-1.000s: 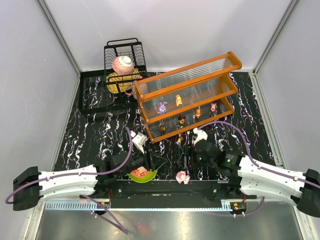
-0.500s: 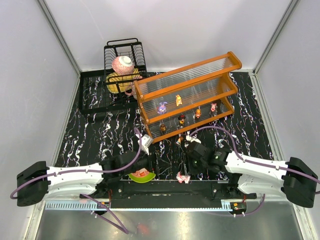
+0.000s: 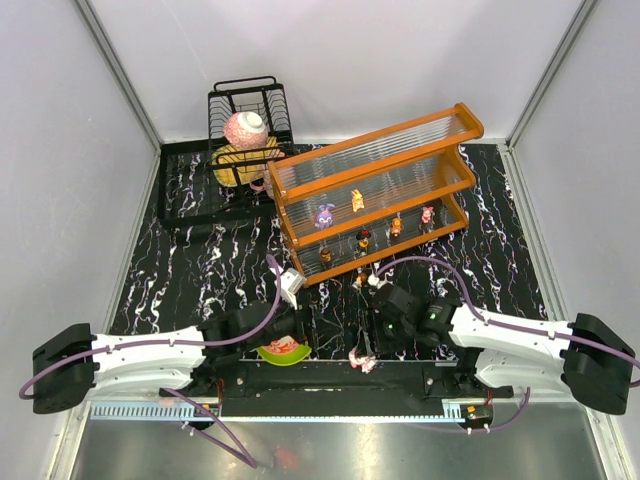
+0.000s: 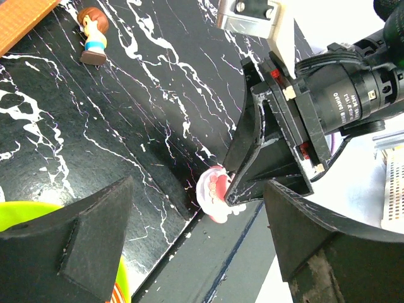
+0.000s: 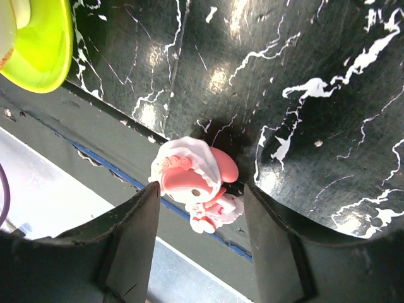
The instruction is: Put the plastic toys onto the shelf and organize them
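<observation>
Item under inspection: the pink toy (image 5: 196,178) is showing a white hood, a pink face and a pink-and-white dress. It is sitting at the near edge of the table (image 3: 200,270), where the marbled surface is giving way to a grey strip.

Right gripper (image 5: 202,189): its jaws are standing partly open, one finger on either side of the pink toy and close against it. Whether they are actually pressing on it cannot be told. The toy is resting on the table.

Left gripper (image 4: 199,183): its jaws are standing wide apart and holding nothing. It is hovering low, near the bowl (image 3: 284,351).

Differences between views:
- The right wrist view is giving the toy's face and dress, which the top view is reducing to a small pink spot.
- The left wrist view is showing much of that toy, partly hidden behind one right finger. It is also showing a brown-haired figure (image 4: 93,41) standing upright on the table just in front of the shelf (image 3: 375,150).
- Only the top view is taking in the whole shelf and the rack (image 3: 250,105).

Containers:
- The shelf is holding several toys in two rows behind its clear panels, among them purple (image 3: 324,215), yellow (image 3: 357,201) and pink (image 3: 428,214) ones.
- The bowl is showing a green rim and a red-and-white inside. Whether anything is lying in it cannot be told.
- The rack is holding a pink-and-white round item (image 3: 247,128) above a yellow one.
</observation>
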Motion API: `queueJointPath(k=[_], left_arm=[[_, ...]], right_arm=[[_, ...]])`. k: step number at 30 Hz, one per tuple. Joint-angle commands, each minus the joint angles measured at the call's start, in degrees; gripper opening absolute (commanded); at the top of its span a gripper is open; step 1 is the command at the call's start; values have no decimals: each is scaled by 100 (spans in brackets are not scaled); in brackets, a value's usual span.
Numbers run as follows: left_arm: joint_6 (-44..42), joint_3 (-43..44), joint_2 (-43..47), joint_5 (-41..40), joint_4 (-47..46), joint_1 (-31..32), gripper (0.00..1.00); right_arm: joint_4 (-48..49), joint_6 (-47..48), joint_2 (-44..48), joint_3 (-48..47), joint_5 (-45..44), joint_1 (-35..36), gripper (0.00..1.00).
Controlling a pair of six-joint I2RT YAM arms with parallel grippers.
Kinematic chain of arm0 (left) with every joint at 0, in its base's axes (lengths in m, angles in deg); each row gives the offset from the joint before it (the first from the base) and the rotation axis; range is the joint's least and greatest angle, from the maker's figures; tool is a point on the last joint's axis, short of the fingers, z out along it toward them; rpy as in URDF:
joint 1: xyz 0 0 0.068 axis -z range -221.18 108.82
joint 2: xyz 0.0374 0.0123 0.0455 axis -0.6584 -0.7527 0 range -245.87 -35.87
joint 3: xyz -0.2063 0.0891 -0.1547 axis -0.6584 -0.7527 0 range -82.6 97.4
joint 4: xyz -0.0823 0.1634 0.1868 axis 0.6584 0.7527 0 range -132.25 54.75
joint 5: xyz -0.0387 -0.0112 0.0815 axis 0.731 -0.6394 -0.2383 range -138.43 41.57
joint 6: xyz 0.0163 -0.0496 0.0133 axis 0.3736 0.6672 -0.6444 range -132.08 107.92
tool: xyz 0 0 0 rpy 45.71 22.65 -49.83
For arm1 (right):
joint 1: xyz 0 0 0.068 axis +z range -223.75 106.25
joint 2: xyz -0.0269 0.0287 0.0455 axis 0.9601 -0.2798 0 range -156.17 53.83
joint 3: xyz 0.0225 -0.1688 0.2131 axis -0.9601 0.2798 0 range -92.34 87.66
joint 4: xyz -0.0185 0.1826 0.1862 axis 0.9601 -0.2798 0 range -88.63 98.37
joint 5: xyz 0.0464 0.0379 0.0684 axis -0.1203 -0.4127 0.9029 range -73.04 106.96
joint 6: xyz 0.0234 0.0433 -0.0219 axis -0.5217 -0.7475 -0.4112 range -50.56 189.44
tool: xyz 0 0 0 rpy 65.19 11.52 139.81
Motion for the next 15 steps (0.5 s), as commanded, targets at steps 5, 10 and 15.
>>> queueJointPath(k=[5,10,15], left_arm=[[81,17,128,-2,-392,-20,86],[116,-44,190,-29,-418,-20,86],[133,-71,277,-55,-392,-20,86]], right_arm=[[432,-81,289,313,522,33,62],[581,-151,368,436,698,24,59],[933,-274,342,630,943,24,40]])
